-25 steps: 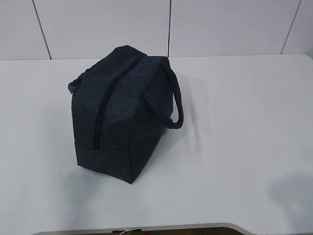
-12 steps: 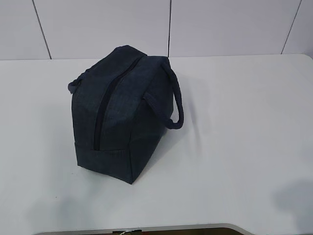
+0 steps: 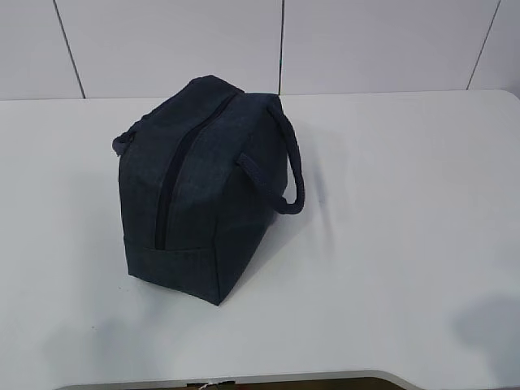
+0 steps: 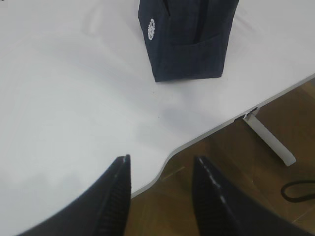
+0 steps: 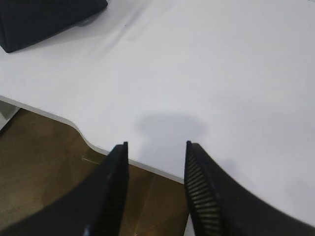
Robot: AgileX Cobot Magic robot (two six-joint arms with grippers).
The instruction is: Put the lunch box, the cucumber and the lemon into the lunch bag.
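The dark navy lunch bag (image 3: 203, 183) stands on the white table (image 3: 390, 203), left of centre, its zipper closed and a loop handle hanging on its right side. In the left wrist view the lunch bag (image 4: 189, 42) shows its end with a round white logo. A corner of the lunch bag (image 5: 44, 17) appears top left in the right wrist view. My left gripper (image 4: 161, 160) is open and empty over the table's front edge. My right gripper (image 5: 156, 145) is open and empty too, above the front edge. The lunch box, cucumber and lemon are out of view.
The table's curved front edge (image 4: 206, 135) runs below both grippers, with brown floor beneath. A white table leg (image 4: 270, 140) and a black cable (image 4: 300, 189) lie on the floor at right. A pale panelled wall (image 3: 284, 45) stands behind the table.
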